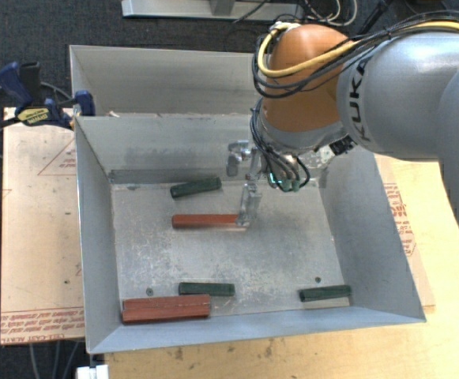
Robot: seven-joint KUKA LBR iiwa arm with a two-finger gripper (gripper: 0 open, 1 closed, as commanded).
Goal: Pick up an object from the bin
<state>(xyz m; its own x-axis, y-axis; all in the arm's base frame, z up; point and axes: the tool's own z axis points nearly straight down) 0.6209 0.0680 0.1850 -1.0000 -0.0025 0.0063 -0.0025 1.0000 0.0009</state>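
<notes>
My gripper (pixel 247 214) hangs low in the middle of the bin, its finger reaching down to the right end of a thin red-brown bar (pixel 204 221) that lies flat on the floor. The fingertip touches or covers that end of the bar. A dark green bar (pixel 196 187) lies just behind and to the left of the gripper.
Along the front of the bin lie a larger red-brown block (pixel 166 309), a dark green bar (pixel 206 289) just behind it, and another dark green bar (pixel 325 294) at the front right. The arm with its orange cover comes in from the upper right.
</notes>
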